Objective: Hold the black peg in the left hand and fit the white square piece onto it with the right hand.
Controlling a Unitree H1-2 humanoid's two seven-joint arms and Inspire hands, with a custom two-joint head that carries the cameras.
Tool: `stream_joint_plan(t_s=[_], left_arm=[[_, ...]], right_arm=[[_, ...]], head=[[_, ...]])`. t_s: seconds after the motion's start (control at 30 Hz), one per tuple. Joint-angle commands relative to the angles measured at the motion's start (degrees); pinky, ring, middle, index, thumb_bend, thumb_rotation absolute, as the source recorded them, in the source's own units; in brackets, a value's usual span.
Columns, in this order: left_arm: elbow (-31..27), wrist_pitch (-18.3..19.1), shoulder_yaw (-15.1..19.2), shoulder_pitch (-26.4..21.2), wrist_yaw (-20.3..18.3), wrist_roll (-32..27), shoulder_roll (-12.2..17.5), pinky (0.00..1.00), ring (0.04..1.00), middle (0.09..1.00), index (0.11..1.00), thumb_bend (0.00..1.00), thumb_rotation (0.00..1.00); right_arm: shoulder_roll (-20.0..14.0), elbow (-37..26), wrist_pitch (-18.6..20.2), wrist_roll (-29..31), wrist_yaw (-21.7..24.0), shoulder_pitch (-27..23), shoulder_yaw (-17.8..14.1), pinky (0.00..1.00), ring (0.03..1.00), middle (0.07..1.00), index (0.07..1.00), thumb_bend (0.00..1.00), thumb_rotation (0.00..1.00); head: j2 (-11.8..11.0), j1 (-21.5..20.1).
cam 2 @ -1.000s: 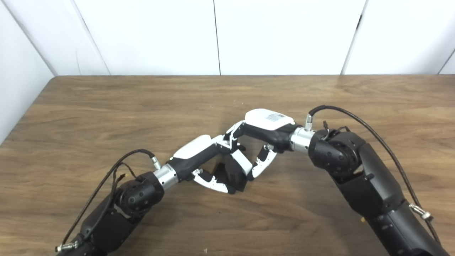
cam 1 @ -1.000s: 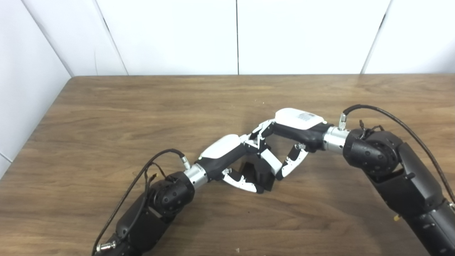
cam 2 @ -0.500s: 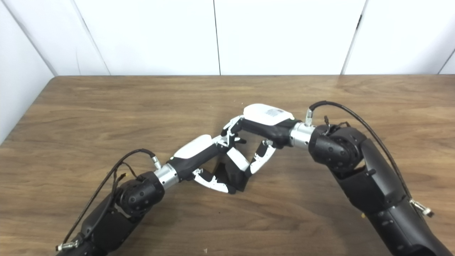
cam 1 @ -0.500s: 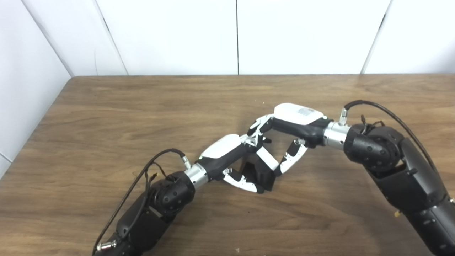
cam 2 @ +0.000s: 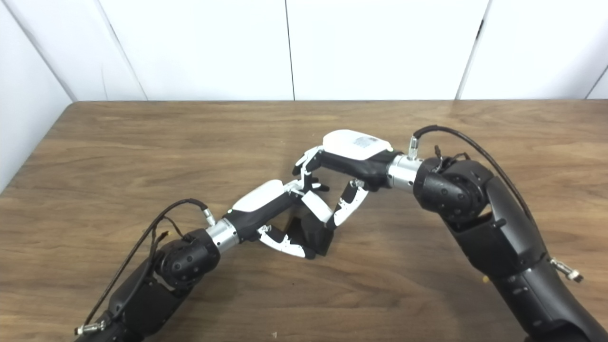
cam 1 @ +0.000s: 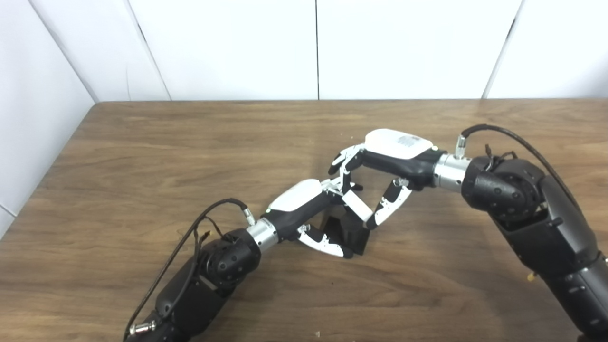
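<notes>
Mid-table, my left hand is shut on the black peg, a dark block whose base rests on the wood. The white square piece shows edge-on as a tilted white bar just above the peg's top. It is pinched between the fingers and thumb of my right hand. The right hand reaches in from the right, above and slightly behind the left hand. Whether the piece touches the peg is hidden by the fingers. The right eye view shows the same peg and white piece.
The brown wooden table runs back to white wall panels, with its left edge close to a white side wall. Both forearms lie low over the near half of the table. A black cable arches over the right wrist.
My right hand has risen and drifted a little to the left and away from me, and the white piece has lifted slightly with it. The left hand and black peg have stayed put.
</notes>
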Motion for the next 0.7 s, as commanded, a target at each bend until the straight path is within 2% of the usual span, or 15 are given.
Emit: stream_joint_plan(t_s=[0.0, 0.67], left_arm=[[3.1, 2.7, -2.6, 1.4, -3.9, 4.0, 0.7, 1.0, 1.0, 0.938, 0.492, 0.52, 0.08], [2.6, 3.2, -2.7, 1.2, -4.6, 4.1, 1.2, 1.0, 1.0, 0.94, 0.492, 0.52, 0.08]], right_arm=[[-1.2, -2.4, -1.0, 1.0, -0.2, -2.6, -0.8, 0.87, 0.866, 0.797, 0.479, 0.52, 0.14], [-4.2, -5.9, -3.3, 0.3, 6.5, -6.6, 3.1, 0.88, 0.865, 0.797, 0.478, 0.52, 0.14]], head=[[0.2, 0.0], [0.6, -0.1]])
